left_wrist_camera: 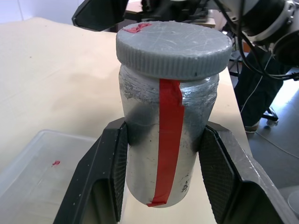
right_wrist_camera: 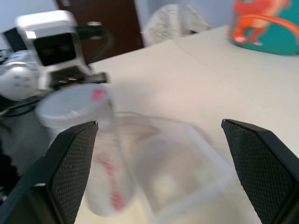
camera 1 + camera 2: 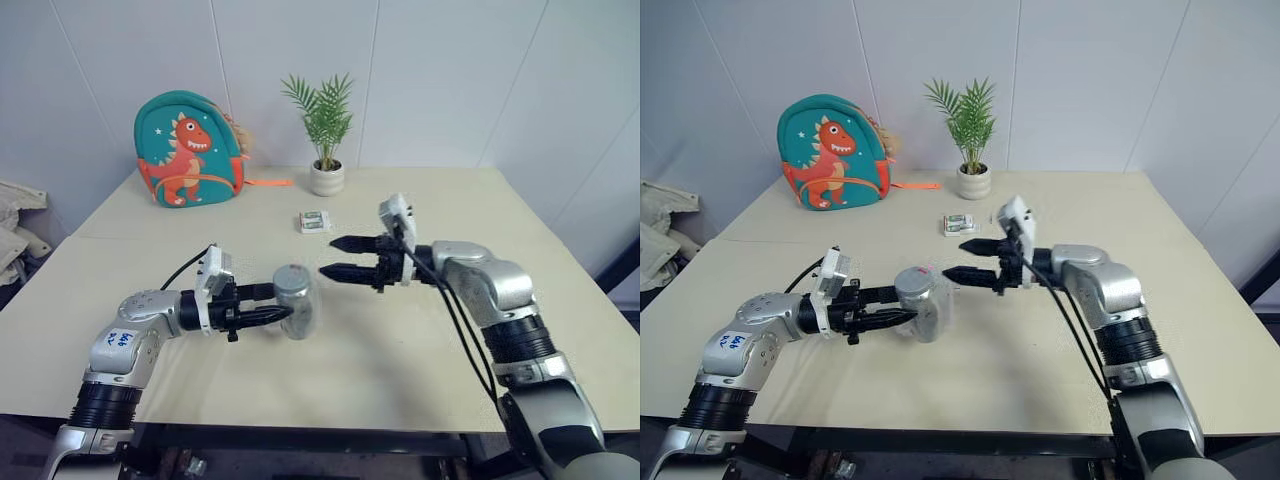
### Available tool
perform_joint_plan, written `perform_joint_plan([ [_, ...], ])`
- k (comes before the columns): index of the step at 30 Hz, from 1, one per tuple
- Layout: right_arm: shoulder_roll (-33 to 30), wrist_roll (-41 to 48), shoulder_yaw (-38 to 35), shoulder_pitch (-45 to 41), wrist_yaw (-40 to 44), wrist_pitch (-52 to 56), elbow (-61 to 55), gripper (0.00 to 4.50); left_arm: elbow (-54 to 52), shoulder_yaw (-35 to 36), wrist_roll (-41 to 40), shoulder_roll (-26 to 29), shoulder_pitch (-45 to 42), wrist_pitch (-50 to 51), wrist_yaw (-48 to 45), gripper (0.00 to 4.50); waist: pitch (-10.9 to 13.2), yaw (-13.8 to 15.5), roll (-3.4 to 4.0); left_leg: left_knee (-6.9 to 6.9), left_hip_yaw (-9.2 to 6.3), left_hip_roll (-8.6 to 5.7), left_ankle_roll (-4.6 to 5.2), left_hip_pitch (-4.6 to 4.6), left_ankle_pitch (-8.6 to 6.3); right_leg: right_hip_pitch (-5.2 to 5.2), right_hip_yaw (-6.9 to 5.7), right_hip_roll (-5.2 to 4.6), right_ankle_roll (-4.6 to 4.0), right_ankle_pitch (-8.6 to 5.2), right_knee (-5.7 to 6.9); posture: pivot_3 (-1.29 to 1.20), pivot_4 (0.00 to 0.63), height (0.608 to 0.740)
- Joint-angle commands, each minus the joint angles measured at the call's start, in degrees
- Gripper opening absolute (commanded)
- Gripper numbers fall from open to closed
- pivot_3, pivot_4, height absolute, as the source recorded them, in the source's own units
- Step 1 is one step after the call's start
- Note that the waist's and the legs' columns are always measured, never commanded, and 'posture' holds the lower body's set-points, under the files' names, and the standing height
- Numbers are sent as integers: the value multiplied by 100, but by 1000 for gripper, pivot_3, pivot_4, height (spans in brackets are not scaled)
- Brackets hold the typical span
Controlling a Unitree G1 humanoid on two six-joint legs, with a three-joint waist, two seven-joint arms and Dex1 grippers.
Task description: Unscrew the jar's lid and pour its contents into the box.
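— Nearest the camera, what do you make out?

— Two arms reaching over the table [image 3: 420, 350]. Taking it from biggest down: the table carries a dinosaur backpack [image 3: 188, 148] at the far left, a potted plant [image 3: 325, 120] far in the middle, and a small white-and-green packet [image 3: 315, 222] nearer than the plant.

— And the box?

— Clear plastic, hard to pick out from the head views; from the wrists, the box [image 2: 187, 172] sits on the table below and just beside the jar.

— Where is the jar?

— Held up off the table, left of centre. The left pincer [image 3: 268, 304] is pinching the jar [image 3: 296, 301] around its body, fingers [image 1: 105, 172] pressed on either side, jar upright, a red strip of tape down its side.

— Is the lid off?

— No. The lid [image 1: 174, 48] sits square on the jar's mouth, so the unscrewing step is in hand and, by my reading, not finished. I can't see the contents through the wall.

— The right pincer?

— The right pincer [image 3: 337, 258] is spread wide, holding nothing, pointing left at lid height, just right of the jar and apart from it.

— So the next move?

— I'd judge it needs to bring those spread fingers around the lid's rim, close squarely, then twist while the left grip keeps the jar from turning. Pouring over the box comes after.
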Motion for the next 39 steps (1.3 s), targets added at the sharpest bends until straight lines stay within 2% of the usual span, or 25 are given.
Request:
perform_joint_plan([
  [1, -136, -38, -209, -108, 86, -201, 109, 4469, -223, 82, -113, 6, -20, -80, -55, 1875, 0, -29, 0, 0, 3, 0, 1, 0, 0, -1, 2, 0, 0, 0, 0, 0, 150, 740],
  [7, -134, 3, -317, -142, 134, -187, 104, 4469, -246, 95, -119, 14, 7, -62, -48, 1875, 0, -20, 0, -1, 6, 2, 1, 1, -1, -1, 3, 0, 1, 0, 1, 0, 150, 740],
  [13, 183, 413, -217, -88, 53, 277, -823, 4469, -274, 95, -127, 20, 29, -34, -46, 1875, 0, -25, 1, -1, 6, 3, 1, 1, -1, -2, 4, 1, 1, 0, 1, 0, 150, 740],
  [18, 537, 497, 25, -48, -183, 544, -1408, 4469, -273, 76, -122, 2, 13, -22, -43, 1875, 0, -11, 1, 1, 6, 3, 1, 1, -1, -1, 3, 0, 1, 1, 2, 0, 150, 740],
  [23, 728, 226, 593, -4, -260, 436, -1845, 4469, -272, 47, -124, -18, -3, -4, -50, 1875, 0, -12, 1, 2, 6, 3, 1, 1, -1, -1, 3, 0, 1, 1, 1, 0, 150, 740],
  [30, 923, 65, 810, -38, -481, 377, -1812, 4469, -234, 28, -114, -56, -44, 1, -53, 1875, 0, -6, 0, 3, 6, 3, 1, 1, -2, -1, 3, 0, 0, 2, 2, 0, 150, 740],
  [39, 901, -83, 682, -144, -489, 172, -1395, 4469, -251, 24, -112, -66, -63, 34, -60, 1875, 0, -9, 0, 3, 6, 3, 1, 1, -2, -2, 3, 0, 0, 2, 3, 0, 150, 740],
])
